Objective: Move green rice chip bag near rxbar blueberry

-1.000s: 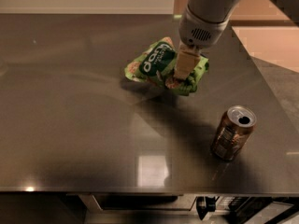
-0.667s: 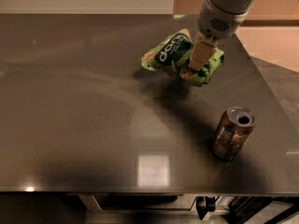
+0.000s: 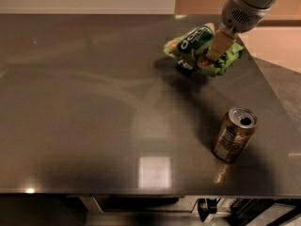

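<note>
The green rice chip bag (image 3: 195, 44) is a crinkled bright green pouch with white lettering, held near the table's far right edge. My gripper (image 3: 214, 53) is shut on the bag's right half and comes down from the upper right. The rxbar blueberry (image 3: 185, 67) is a small dark bar with a white patch. It peeks out from under the bag's lower left edge and is mostly covered by the bag.
A brown drink can (image 3: 234, 134) stands upright at the front right of the dark table (image 3: 84, 107). The table's right edge runs diagonally just past the bag. A light floor lies beyond it at the upper right.
My gripper has carried the green bag to the right and toward the far edge. The dark bar now shows at the bag's lower left edge. The can has not moved.
</note>
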Action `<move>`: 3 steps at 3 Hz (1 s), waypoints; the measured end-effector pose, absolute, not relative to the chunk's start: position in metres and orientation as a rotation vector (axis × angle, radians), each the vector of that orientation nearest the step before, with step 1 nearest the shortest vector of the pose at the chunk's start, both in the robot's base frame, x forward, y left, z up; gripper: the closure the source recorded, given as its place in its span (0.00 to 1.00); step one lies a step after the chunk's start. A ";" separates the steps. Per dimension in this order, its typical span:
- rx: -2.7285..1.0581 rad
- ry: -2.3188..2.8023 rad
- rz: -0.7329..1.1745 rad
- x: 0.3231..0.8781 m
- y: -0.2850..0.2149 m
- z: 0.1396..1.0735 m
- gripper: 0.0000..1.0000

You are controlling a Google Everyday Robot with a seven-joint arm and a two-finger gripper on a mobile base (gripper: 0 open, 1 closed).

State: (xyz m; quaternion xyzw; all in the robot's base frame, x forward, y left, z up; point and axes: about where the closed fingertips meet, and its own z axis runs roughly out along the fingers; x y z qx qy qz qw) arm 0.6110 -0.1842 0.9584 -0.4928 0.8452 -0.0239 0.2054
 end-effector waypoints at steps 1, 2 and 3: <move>-1.288 2.397 -0.046 0.627 -0.200 0.952 0.82; -1.220 2.433 -0.025 0.641 -0.210 0.945 0.59; -1.175 2.457 -0.010 0.651 -0.216 0.938 0.35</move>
